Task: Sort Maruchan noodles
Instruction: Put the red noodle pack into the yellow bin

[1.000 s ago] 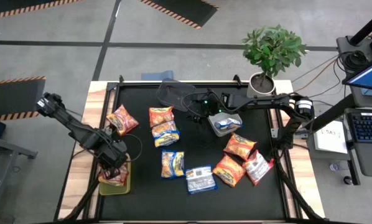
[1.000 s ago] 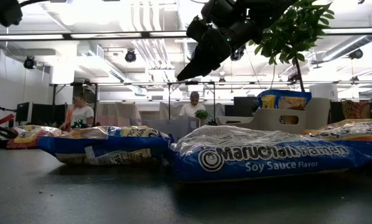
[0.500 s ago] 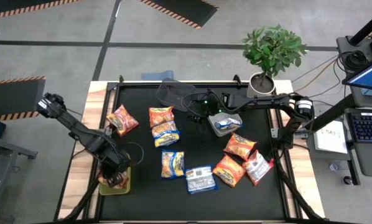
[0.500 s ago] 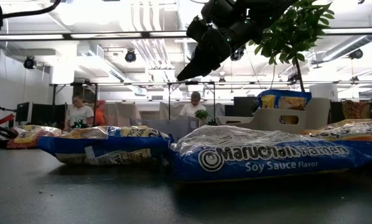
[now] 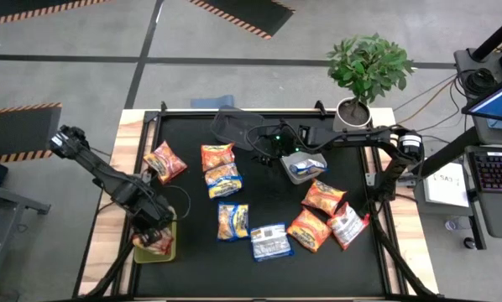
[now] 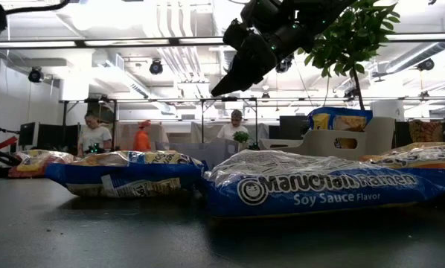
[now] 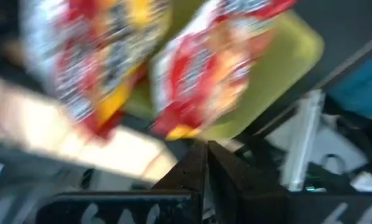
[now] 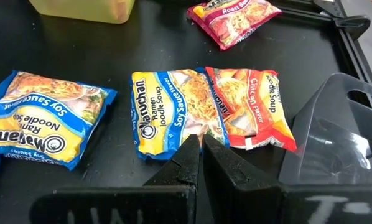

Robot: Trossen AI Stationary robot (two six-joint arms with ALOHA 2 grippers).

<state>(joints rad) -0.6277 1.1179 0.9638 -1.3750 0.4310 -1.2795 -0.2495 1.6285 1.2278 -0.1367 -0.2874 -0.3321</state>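
A: Since a second ago your left gripper (image 5: 154,237) has slid from the far edge of the yellow-green bin (image 5: 169,252) to right over it, fingers pressed shut with nothing between them. A person in an orange top (image 6: 141,137) has also appeared in the room behind.

B: And the packets in that bin?

A: Two red-and-white packets (image 7: 198,74) lie just past your left fingertips, in the bin. They look crinkly, red at the edges, with yellow patches. They're too blurred to read a label or call a heading.

B: Right side?

A: Your right gripper (image 8: 201,149) hangs above the table's far middle, closed and empty. Directly beyond its tips, a blue-and-yellow Soy Sauce packet (image 8: 166,112) and an orange Chicken packet (image 8: 250,108) lie edge to edge, flat on the black table (image 8: 335,56). Their long axes run side by side, towards and away from the fingers.

B: What else is there?

A: Another blue Soy Sauce packet (image 8: 44,119) lies near those two, turned crosswise to them. A pink Roast Beef packet (image 8: 234,18) lies farther off, skewed. In the high view, a blue packet sits in the grey bin (image 5: 295,160) beside your right wrist, and orange packets (image 5: 316,214) cluster towards the right front.
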